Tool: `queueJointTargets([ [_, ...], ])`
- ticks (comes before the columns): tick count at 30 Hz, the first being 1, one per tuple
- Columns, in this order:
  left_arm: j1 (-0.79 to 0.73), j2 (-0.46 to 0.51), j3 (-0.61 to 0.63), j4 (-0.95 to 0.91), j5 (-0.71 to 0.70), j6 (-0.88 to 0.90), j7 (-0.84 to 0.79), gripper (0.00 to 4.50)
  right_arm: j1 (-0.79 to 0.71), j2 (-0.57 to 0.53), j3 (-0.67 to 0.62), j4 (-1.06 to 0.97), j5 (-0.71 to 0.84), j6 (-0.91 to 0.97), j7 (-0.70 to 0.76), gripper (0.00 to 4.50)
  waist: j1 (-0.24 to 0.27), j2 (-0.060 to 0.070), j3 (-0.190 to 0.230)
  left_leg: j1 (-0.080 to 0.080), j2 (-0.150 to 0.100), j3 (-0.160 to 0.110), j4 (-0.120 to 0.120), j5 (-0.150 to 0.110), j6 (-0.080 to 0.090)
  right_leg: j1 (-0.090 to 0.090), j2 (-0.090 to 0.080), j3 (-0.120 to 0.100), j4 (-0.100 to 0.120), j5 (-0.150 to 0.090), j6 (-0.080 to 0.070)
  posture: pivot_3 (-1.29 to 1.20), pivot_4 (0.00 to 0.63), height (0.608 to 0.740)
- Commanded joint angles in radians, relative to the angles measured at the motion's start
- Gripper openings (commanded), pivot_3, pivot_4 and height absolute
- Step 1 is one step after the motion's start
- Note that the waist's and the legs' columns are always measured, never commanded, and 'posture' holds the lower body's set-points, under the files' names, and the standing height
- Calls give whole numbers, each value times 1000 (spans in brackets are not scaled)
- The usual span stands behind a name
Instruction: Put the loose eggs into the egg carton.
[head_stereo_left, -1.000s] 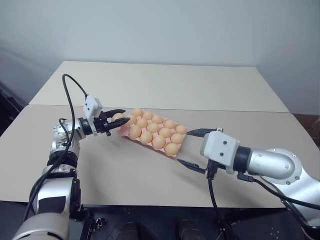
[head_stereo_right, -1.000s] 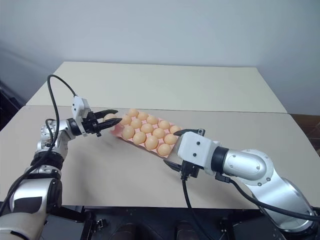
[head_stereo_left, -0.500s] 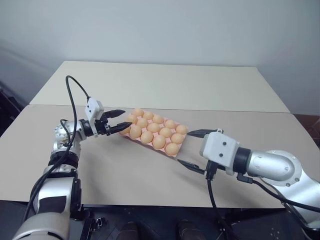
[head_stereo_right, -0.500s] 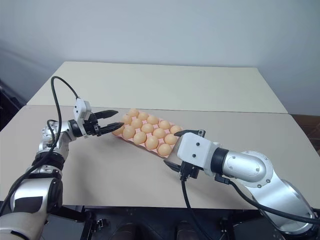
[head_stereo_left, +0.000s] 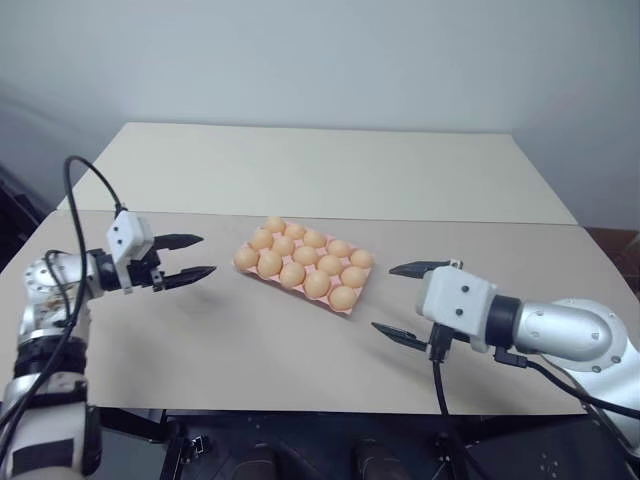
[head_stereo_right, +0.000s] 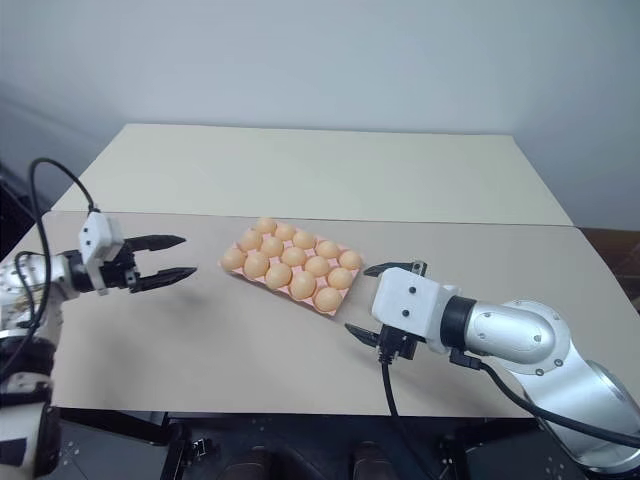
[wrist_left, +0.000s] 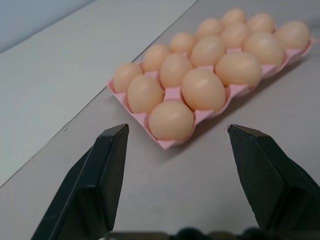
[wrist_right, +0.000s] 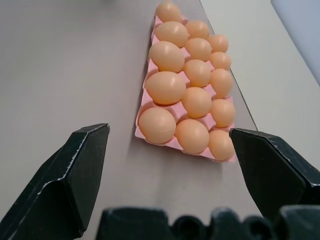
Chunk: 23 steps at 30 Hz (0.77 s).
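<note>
Holding 15 eggs (head_stereo_left: 305, 255): 1 pink carton (head_stereo_left: 352, 303). 2 tools, left (head_stereo_left: 198, 256), right (head_stereo_left: 411, 301), agape, empty.

The left hand (head_stereo_left: 192, 258) (now empty) has opened and withdrawn from the egg carton (head_stereo_left: 350, 303).

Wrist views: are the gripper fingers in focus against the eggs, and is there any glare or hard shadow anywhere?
Left wrist view: the near eggs in the egg carton are sharp, the far ones softer, the black fingers slightly soft. Right wrist view: fingers and carton alike fairly sharp. Head views: even, diffuse light, faint shadows under the left gripper and right gripper, no glare on the table.
</note>
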Motion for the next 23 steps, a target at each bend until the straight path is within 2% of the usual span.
queueJointTargets([
  [1,106,64,92,-190,-78,82,13,3419,32,-27,-70,23,1,-94,60,4500,4,0,0,0,0,0,0,0,0,0,0,0,0,0,0,0,150,740],
  [5,273,102,191,-359,-126,145,41,3419,63,-47,-106,77,-4,-173,119,4500,3,0,0,0,0,1,0,0,0,0,0,0,-1,0,0,0,150,740],
  [12,454,84,298,-519,-177,213,100,3419,32,-61,-111,142,10,-222,175,4500,2,0,0,2,1,1,-1,0,0,1,0,0,-1,0,0,0,150,740],
  [19,531,85,335,-601,-193,267,154,3419,25,-69,-102,186,0,-256,207,4500,3,0,0,2,1,1,-1,0,0,1,0,1,-1,0,0,0,150,740],
  [23,565,100,354,-625,-240,308,118,3419,16,-65,-89,198,-7,-263,209,4500,3,0,0,2,1,2,-1,0,0,0,0,1,-1,0,0,0,150,740],
])
